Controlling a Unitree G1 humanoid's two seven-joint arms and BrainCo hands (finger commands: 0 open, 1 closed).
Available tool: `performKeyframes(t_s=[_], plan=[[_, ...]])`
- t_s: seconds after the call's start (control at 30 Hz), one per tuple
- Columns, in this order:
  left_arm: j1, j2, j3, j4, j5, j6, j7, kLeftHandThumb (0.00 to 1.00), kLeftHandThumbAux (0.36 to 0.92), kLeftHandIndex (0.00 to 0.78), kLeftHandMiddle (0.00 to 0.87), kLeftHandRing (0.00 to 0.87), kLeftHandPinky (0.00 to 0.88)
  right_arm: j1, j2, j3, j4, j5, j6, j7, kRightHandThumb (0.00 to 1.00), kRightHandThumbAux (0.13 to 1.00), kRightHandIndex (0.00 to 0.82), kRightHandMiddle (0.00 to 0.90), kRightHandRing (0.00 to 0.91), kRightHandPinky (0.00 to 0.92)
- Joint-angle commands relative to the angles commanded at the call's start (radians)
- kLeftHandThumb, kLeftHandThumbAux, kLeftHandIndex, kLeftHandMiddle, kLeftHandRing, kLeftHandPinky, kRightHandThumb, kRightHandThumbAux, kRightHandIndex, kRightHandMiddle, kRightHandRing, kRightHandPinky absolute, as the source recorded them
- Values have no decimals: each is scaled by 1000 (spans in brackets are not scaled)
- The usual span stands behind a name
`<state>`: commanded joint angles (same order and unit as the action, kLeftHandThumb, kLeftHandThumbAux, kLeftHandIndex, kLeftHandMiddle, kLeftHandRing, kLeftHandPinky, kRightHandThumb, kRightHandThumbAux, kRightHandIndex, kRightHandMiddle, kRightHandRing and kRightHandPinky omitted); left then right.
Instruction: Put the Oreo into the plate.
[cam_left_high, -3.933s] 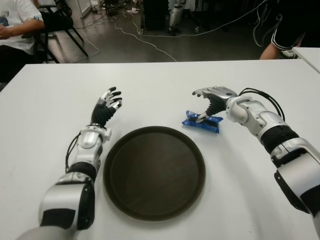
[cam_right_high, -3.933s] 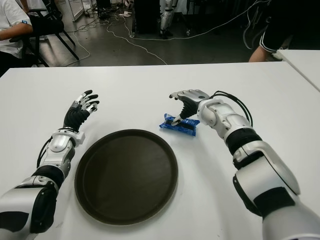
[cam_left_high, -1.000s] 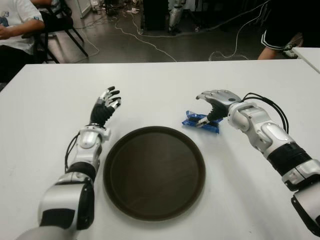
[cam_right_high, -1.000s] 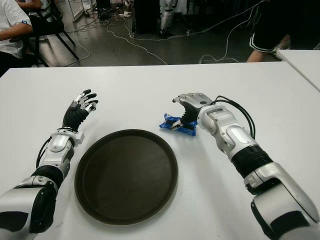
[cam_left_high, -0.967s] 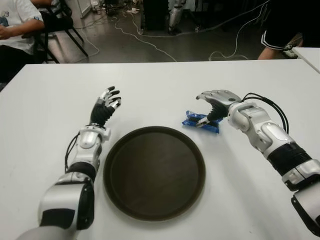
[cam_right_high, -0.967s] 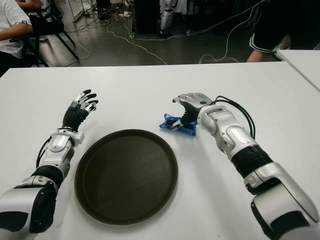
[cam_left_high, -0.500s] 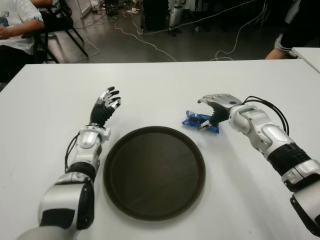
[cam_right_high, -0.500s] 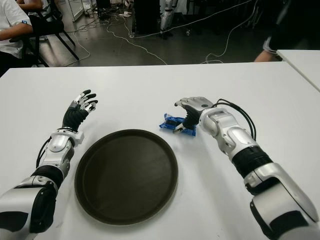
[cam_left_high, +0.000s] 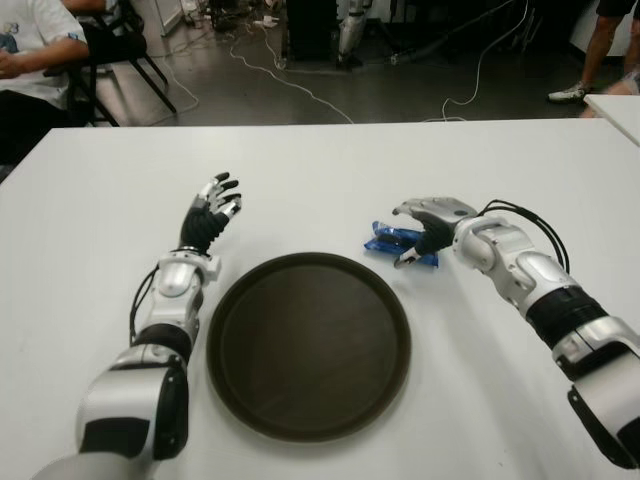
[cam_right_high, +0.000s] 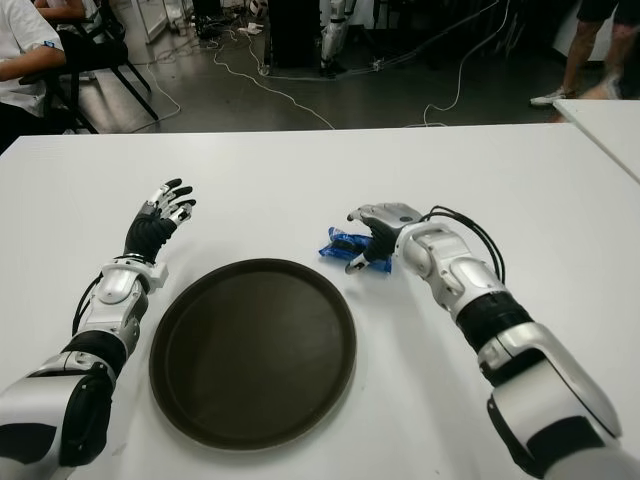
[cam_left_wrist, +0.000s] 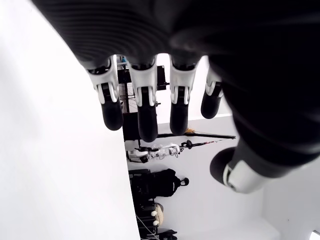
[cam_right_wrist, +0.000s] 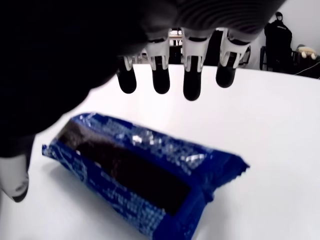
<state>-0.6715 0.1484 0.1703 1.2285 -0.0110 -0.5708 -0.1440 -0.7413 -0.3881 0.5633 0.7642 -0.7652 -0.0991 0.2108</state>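
Blue Oreo (cam_right_wrist: 140, 172) packet, dark brown plate (cam_left_high: 308, 345), white table (cam_left_high: 330, 170)

Right hand lowers toward the Oreo pack and sits closer to the plate side.

Compared with the frames from seconds before, the right hand (cam_left_high: 425, 226) is lower and slightly nearer the robot, now arched over the right end of the blue Oreo pack (cam_left_high: 392, 241); its fingers (cam_right_wrist: 192, 84) hang spread above the wrapper, and contact appears absent, though the thumb side is too dark to confirm. In the background, the person at the far right now shows as legs (cam_right_high: 590, 55) farther right.
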Motion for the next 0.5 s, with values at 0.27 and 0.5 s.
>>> performKeyframes(t_s=[0.27,0.5], plan=[[2,-1,1,-1,-2,-7,-1,205,643,102,175,167,165,-9,24,5,46,-2,-2,7,12,512,25,77,77,78],[4,-2,1,0,-1,-16,2,206,654,107,180,170,181,-12,41,15,71,-15,9,-4,1,499,26,72,70,71]])
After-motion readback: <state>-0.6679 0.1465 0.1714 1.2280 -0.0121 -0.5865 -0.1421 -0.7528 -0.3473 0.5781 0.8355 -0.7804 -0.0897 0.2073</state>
